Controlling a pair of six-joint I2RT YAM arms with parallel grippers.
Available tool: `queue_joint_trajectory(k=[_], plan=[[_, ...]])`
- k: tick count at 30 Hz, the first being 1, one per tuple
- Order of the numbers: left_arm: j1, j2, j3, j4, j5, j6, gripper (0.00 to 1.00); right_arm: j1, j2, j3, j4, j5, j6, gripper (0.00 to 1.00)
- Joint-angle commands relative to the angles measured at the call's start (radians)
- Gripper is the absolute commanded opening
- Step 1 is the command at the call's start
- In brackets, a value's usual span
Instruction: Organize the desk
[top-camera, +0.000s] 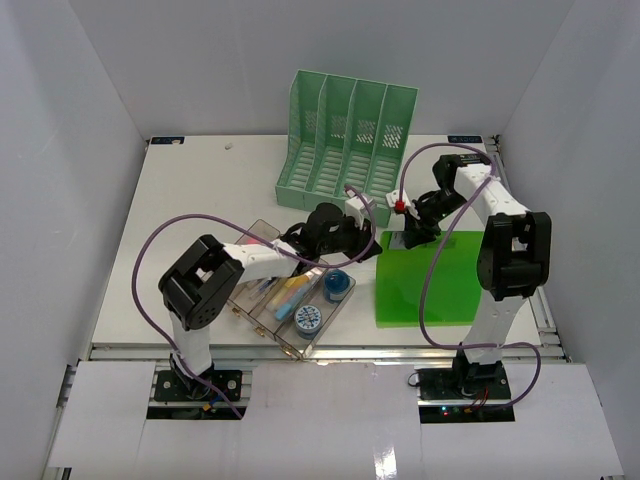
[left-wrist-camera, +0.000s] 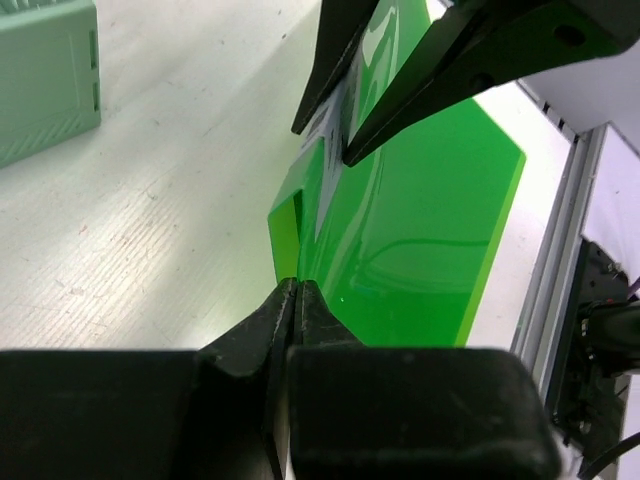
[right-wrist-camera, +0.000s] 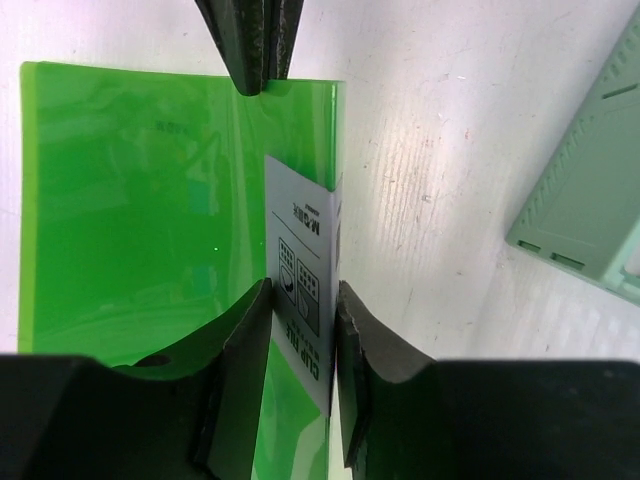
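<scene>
A bright green folder (top-camera: 435, 280) is held with its spine raised above the white desk (top-camera: 200, 200) at the right. Its back side, the spine, carries a grey label (right-wrist-camera: 300, 230). My left gripper (top-camera: 375, 245) is shut on the thin corner of that spine edge (left-wrist-camera: 293, 285). My right gripper (top-camera: 412, 235) comes from the far side and has its jaws shut on the labelled spine (right-wrist-camera: 303, 295). In the left wrist view the right gripper's black fingers (left-wrist-camera: 400, 90) straddle the folder (left-wrist-camera: 420, 230) further along. In the right wrist view the left gripper's fingers (right-wrist-camera: 258, 45) pinch the folder's opposite end.
A pale green slotted file rack (top-camera: 345, 135) stands at the back, close behind both grippers. A clear compartmented tray (top-camera: 265, 238) with pens and two blue round items (top-camera: 337, 286) sits under the left arm. The metal rail (top-camera: 320, 350) runs along the front edge.
</scene>
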Motion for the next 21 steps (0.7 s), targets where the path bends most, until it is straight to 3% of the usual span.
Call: queue_joint_trajectory(k=[1,2,4,9,21], plan=[[0.004,-0.101,0.073,0.065,-0.041,-0.015,0.39,0.003,-0.061,-0.011,-0.021,-0.037,0.048,0.08],[0.004,-0.107,0.073,0.066,-0.042,-0.021,0.53,-0.005,-0.069,-0.011,-0.021,-0.044,0.056,0.08],[0.004,-0.129,0.065,0.071,-0.048,-0.035,0.66,-0.017,-0.092,-0.011,-0.021,-0.052,0.071,0.08],[0.004,-0.208,0.027,0.089,-0.053,-0.04,0.84,-0.057,-0.149,0.012,-0.021,-0.084,0.131,0.08],[0.004,-0.448,-0.147,0.088,-0.027,-0.015,0.88,-0.116,-0.355,0.12,-0.021,-0.187,0.282,0.08]])
